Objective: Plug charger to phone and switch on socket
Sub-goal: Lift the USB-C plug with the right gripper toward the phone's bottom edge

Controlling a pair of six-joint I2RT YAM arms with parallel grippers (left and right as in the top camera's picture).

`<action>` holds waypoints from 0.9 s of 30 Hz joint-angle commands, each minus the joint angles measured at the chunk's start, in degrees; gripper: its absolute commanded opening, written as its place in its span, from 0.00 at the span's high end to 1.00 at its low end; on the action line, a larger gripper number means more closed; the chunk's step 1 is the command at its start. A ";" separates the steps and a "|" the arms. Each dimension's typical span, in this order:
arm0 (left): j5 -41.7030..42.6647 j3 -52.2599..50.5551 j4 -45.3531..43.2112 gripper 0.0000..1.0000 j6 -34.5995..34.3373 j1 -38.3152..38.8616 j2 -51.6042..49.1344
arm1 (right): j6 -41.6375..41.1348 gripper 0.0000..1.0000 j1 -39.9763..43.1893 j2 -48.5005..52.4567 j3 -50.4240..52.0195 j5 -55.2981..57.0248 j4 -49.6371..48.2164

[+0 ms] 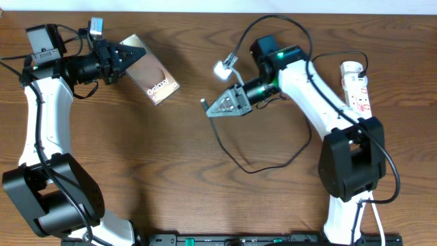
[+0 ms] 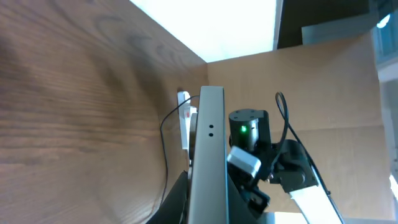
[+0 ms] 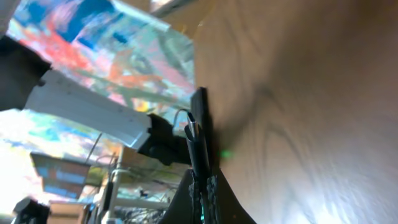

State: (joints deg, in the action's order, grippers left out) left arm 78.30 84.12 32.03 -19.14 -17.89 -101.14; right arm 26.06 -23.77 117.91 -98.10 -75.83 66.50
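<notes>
On a wooden table (image 1: 171, 171), the loose black cable of the charger (image 1: 251, 171) sags in a loop closest to the arm bases, then rises toward the right gripper (image 1: 210, 109). That gripper is well above the wood, pointing left, clamped on the cable just behind its small connector tip (image 1: 203, 102), which juts out past the fingers. In the right wrist view the tip (image 3: 192, 134) stands straight up between the dark fingers (image 3: 186, 193), aimed at a dark upright edge beyond it. To the right, partly hidden behind the right arm, the white socket (image 1: 356, 85) lies along the table edge with its rounded end farthest from the bases and red marks on its face; the position of its switches cannot be made out. Across a stretch of bare wood to the left of the tip is the phone (image 1: 156, 78), lying at a slant with its white lettering facing up and well apart from the connector. The left gripper (image 1: 136, 53) grasps the phone at its far upper end. Its wrist view shows the phone's pale edge (image 2: 208, 162) rising from between the fingers, with the socket (image 2: 183, 121) small in the distance. Whether the phone's lower corner touches the table cannot be told.
</notes>
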 commanded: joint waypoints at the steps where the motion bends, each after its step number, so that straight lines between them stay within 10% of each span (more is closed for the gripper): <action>1: 6.84 1.07 -0.96 0.93 3.06 0.22 1.03 | -0.02 0.99 -3.23 -0.02 0.00 -4.26 -1.11; 27: 10.91 1.07 -0.94 0.93 2.84 0.24 1.05 | -22.47 0.99 -7.52 0.00 0.00 -0.76 -20.50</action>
State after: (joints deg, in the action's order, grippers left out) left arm 86.74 84.12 31.03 -16.64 -17.89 -101.14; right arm 6.94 -31.09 117.91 -98.08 -77.54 46.85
